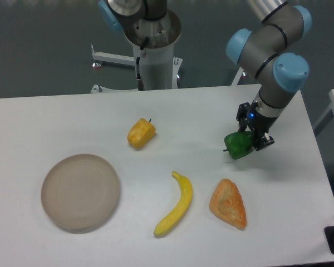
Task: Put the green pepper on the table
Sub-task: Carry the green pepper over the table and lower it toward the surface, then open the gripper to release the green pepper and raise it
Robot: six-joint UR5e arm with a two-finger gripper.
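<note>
The green pepper (237, 145) is a small glossy dark-green bell pepper at the right of the white table (55, 117). My gripper (250, 142) is shut on the green pepper, its black fingers (263, 141) on either side of the fruit. The pepper sits low, at or just above the tabletop; I cannot tell whether it touches. The arm's grey links and blue joints rise behind it to the upper right.
A yellow-orange pepper (141, 133) lies mid-table. A banana (176, 204) and an orange pastry slice (229, 203) lie near the front. A round beige plate (80, 192) stands at the front left. The table's right edge runs close to the gripper.
</note>
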